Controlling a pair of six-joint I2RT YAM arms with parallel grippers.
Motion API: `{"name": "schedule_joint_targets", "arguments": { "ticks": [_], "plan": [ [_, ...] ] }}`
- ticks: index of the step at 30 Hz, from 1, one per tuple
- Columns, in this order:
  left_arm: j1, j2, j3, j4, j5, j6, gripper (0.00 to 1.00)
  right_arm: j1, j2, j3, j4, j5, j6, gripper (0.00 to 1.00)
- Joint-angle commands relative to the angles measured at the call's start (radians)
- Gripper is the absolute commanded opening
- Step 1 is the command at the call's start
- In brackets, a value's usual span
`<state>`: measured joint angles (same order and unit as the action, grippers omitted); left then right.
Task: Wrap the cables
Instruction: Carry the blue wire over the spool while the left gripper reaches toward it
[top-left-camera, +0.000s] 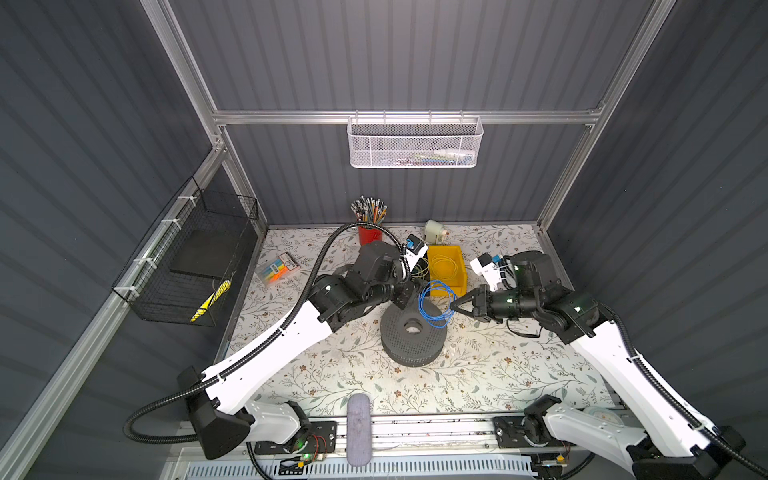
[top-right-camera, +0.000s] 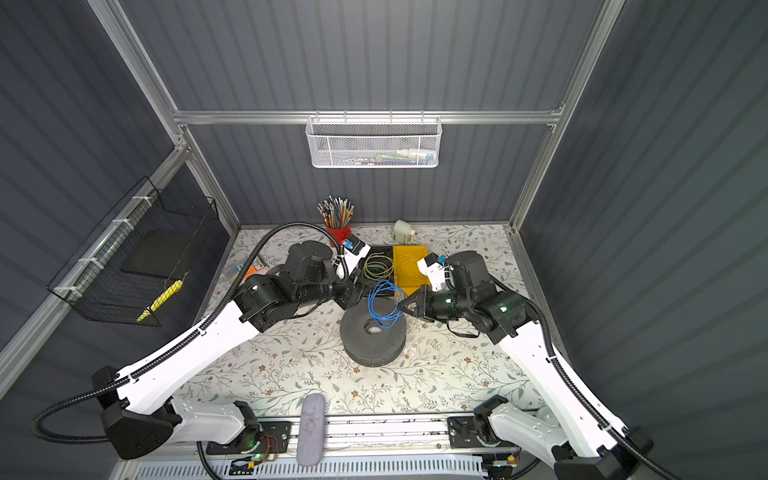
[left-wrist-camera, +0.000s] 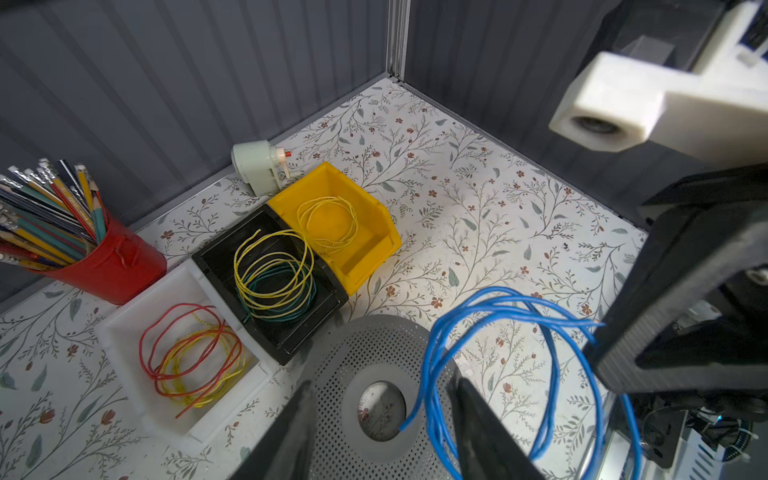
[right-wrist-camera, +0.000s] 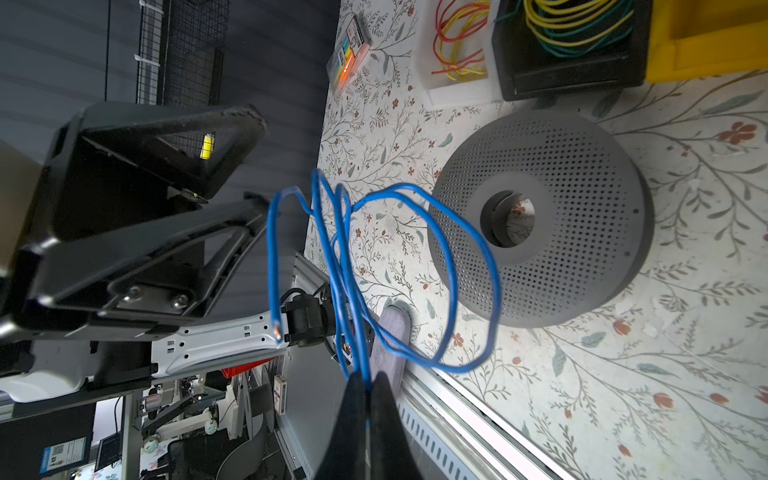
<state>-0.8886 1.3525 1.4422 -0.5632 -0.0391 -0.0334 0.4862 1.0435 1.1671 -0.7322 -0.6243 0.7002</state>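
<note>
We are pinching the blue cable (left-wrist-camera: 432, 374) in the right gripper (top-left-camera: 453, 306), whose jaws are pressing together on it. Its thin, glossy, springy loops are fanning leftward above the far rim of the perforated grey disc (top-left-camera: 415, 345), toward the middle of the tabletop's (top-left-camera: 498, 365) back edge. The left gripper (left-wrist-camera: 382, 386) is hovering with its jaws spread and the loose loops lying just off its fingertips.

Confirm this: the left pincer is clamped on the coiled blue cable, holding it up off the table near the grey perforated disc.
Wrong arm. The right pincer is clamped on the coiled blue cable, as the right wrist view shows; the left pincer stands open. The rest holds: the coil is up off the table near the grey perforated disc.
</note>
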Motion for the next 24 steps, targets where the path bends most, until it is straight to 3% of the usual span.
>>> {"name": "schedule_joint_targets", "arguments": {
  "ticks": [1,8,24],
  "plan": [
    [0.001,-0.012,0.015,0.006,-0.004,0.028,0.54,0.006,0.007,-0.009,0.006,-0.026,0.005,0.0],
    [0.001,-0.034,0.008,-0.048,0.041,0.047,0.56,0.006,0.028,-0.037,0.058,-0.061,0.028,0.0],
    [0.001,0.008,-0.012,-0.073,0.014,0.083,0.54,0.004,0.064,-0.02,0.079,-0.111,0.047,0.0]
  ]
}}
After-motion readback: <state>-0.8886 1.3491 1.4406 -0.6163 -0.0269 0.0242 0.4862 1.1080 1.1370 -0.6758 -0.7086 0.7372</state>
